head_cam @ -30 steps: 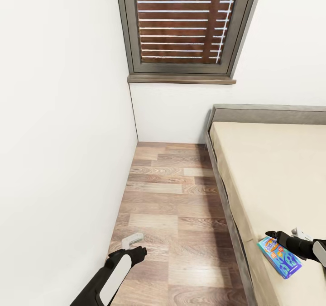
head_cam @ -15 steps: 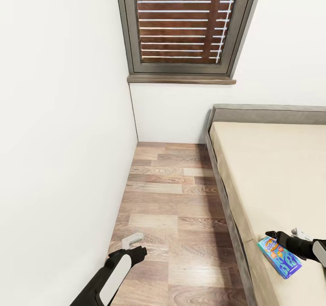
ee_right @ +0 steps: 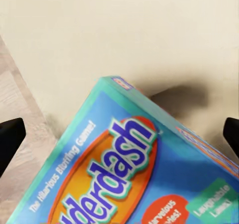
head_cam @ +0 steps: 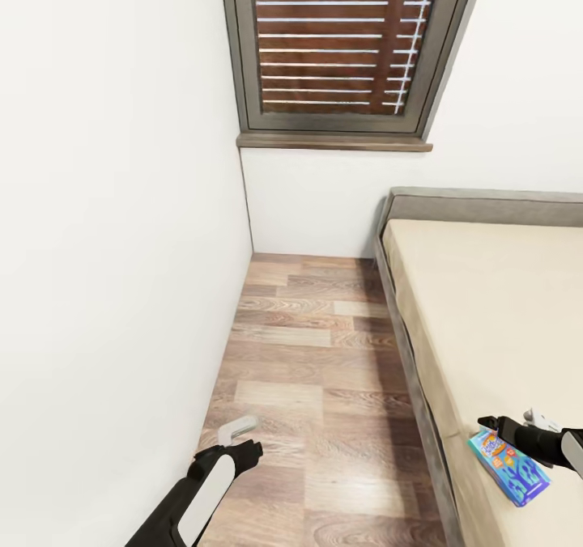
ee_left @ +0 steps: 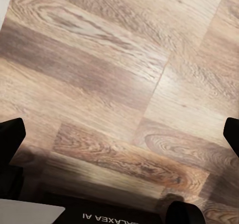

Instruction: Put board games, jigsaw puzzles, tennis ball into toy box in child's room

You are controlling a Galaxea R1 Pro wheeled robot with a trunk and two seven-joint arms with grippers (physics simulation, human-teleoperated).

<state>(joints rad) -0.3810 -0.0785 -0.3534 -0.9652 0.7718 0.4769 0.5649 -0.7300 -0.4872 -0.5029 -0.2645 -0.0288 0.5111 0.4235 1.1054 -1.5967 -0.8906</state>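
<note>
- From my head camera I look down a narrow strip of wood floor [head_cam: 324, 385] between a white wall [head_cam: 113, 248] at the left and the bed [head_cam: 502, 304] at the right
- At the far end stands a grey-framed window [head_cam: 340, 45] with brown slatted blinds, above a dark sill
- The bed has a grey frame and a plain beige mattress top; its long edge runs beside the floor strip, between the floor and the box
- My left claw [head_cam: 243, 442] hangs low over the floor near the wall; in its wrist camera I see two dark fingertips [ee_left: 11, 134] far apart at the picture's edges with bare floorboards between them, so it stands wide open and holds nothing
- The blue board game [head_cam: 508, 466] lies on the mattress close to the bed's near edge; I can't tell if it rests flat
- It is a small blue-and-teal box with an orange oval and purple lettering ending in "derdash", seen close in the right wrist camera [ee_right: 134, 184]
- My right claw [head_cam: 506, 427] sits just over the box's far end; its fingertips [ee_right: 10, 139] are spread wide at the frame's sides, gripping nothing
</note>
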